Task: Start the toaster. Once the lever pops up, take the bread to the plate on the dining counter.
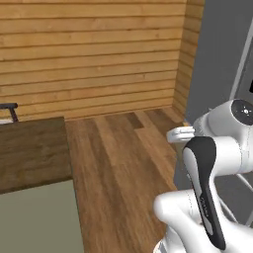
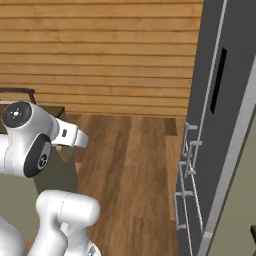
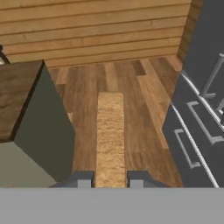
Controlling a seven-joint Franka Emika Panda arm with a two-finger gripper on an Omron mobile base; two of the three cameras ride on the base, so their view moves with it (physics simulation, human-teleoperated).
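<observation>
**Toast clamped edge-on, island corner at left**

While the base faces the plank wall across bare wood floor, the gripper [image 3: 111, 178] is clenched on the bread [image 3: 110, 135], its two dark fingertips [image 3: 85, 179] pressing the slice's flat faces so that it juts forward on edge between them. Near on the left stands a corner of the dining counter [image 3: 19, 94], dark wood top over grey-green panels; a tall dark cabinet [image 3: 201, 109] stands right. Toast is light, stiff and crumbly: it should ride well in a gentle squeeze near its lower edge, though a harder pinch could snap it.
</observation>
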